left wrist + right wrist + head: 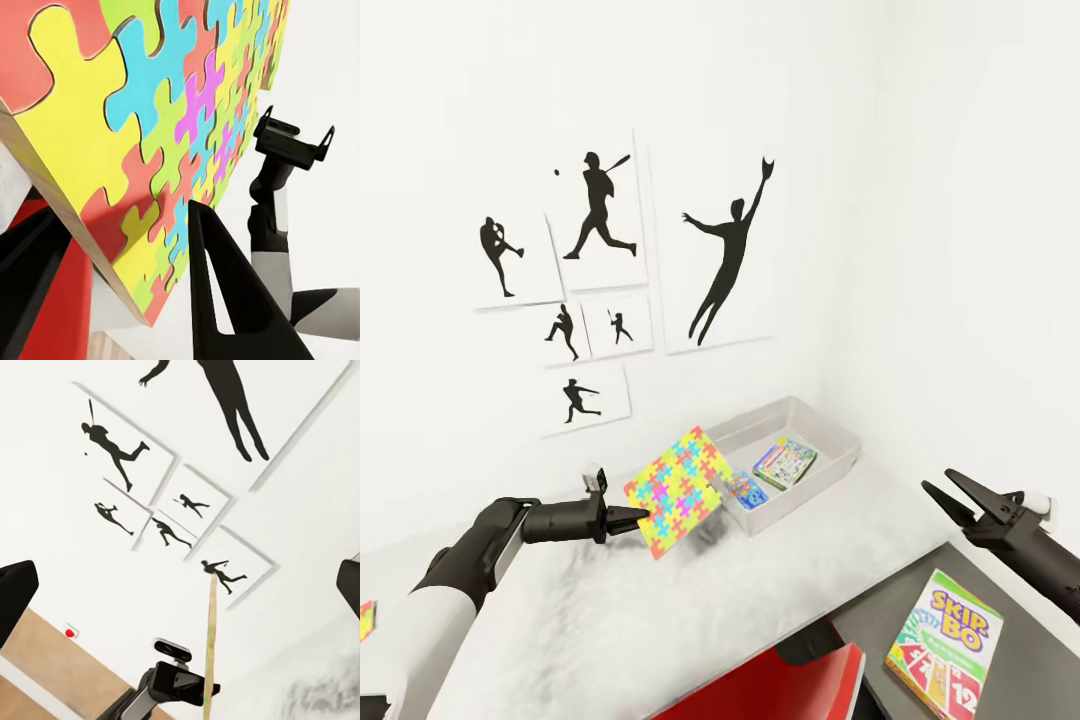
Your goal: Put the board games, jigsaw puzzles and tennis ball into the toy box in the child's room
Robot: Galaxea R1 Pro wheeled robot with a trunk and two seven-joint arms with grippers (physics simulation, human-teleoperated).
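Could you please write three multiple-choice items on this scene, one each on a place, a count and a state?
1. Where is the Skip-Bo box?
A. in the tray
B. on the dark side unit
C. in the right end effector

2. How many boxes lie in the tray?
A. none
B. two
C. four

3. What is the left end effector doing?
A. holding the puzzle box
B. hanging open over the tray
C. resting on the chair

Answers:
1 B: it lies flat on the dark surface below the right end effector.
2 B: a blue box and a green-pink box lie inside.
3 A: its fingers clamp the puzzle box by an edge, above the table.
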